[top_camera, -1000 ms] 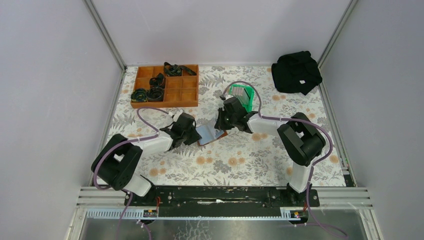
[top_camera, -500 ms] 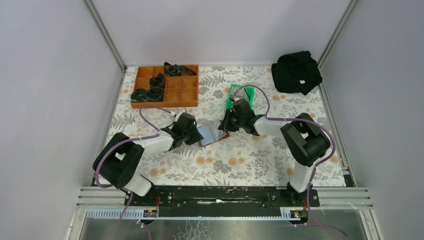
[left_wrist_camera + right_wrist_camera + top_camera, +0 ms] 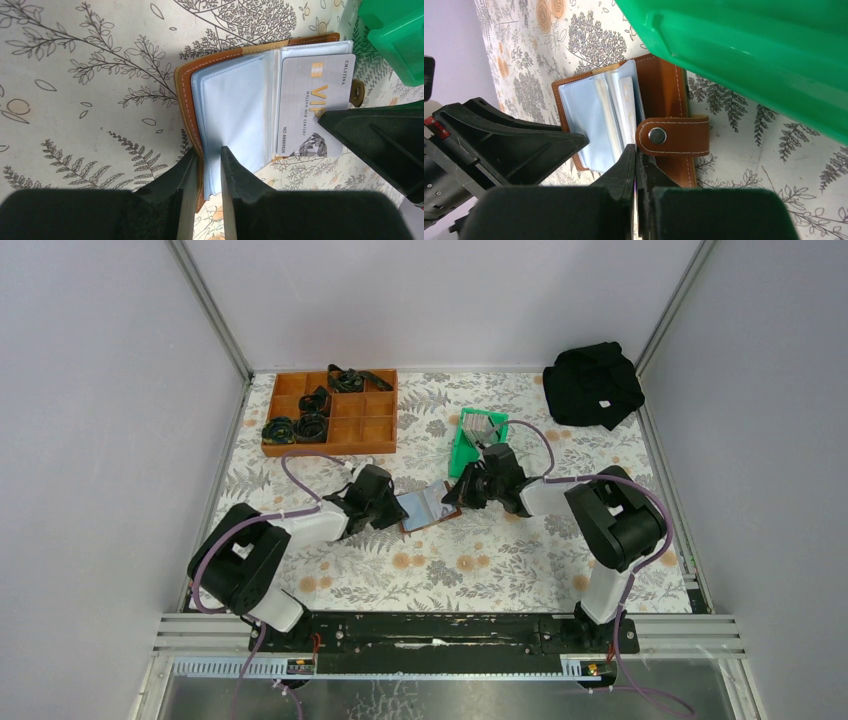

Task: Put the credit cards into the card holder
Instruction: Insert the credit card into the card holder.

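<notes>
Card holder (image 3: 428, 508): brown leather, lying open on the floral table cover (image 3: 480, 560), between the two grippers.

Top view: its long axis runs across the table, from the left gripper (image 3: 395, 508) to the right gripper (image 3: 457, 497). A green bin (image 3: 460, 450) just beyond it holds a grey stack of credit cards (image 3: 484, 423). A wooden tray (image 3: 330, 450), far left, holds black coiled items (image 3: 300, 425) in several compartments.

Left wrist view: the left jaws pinch the holder's left cover together with the clear sleeves (image 3: 235, 115). A silver card (image 3: 315, 100) lies over the right-hand sleeve, long axis parallel to the spine.

Right wrist view: the right jaws are pressed together on that card's corner. The snap tab (image 3: 672, 136) lies across the right cover, near the bin.
</notes>
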Available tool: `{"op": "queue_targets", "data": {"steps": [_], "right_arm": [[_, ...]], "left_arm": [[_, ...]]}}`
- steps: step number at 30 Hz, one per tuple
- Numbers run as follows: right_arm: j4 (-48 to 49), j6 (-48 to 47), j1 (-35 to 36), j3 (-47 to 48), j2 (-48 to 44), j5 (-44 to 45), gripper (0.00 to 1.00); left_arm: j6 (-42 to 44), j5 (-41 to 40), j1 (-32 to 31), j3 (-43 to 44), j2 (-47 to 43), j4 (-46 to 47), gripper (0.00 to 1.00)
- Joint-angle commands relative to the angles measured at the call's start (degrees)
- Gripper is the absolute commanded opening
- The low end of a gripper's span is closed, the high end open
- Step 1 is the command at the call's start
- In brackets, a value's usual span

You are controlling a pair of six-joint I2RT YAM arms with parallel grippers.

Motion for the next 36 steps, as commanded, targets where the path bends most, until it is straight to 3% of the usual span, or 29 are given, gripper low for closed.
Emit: {"op": "queue_targets", "data": {"steps": [1, 16, 36], "right_arm": [[2.24, 3.21, -1.32, -1.46, -0.79, -2.61, 0.0], [11.72, 10.08, -2.22, -3.59, 1.45, -7.85, 0.0], [4.75, -1.01, -1.83, -3.02, 3.11, -4.32, 0.0]], "left_arm": [[3.61, 0.09, -0.49, -1.2, 3.51, -7.3, 0.26], [3.76, 0.36, -0.49, -0.18, 4.9, -7.17, 0.26], [4.88, 1.04, -0.48, 1.76, 7.51, -6.76, 0.26]]}}
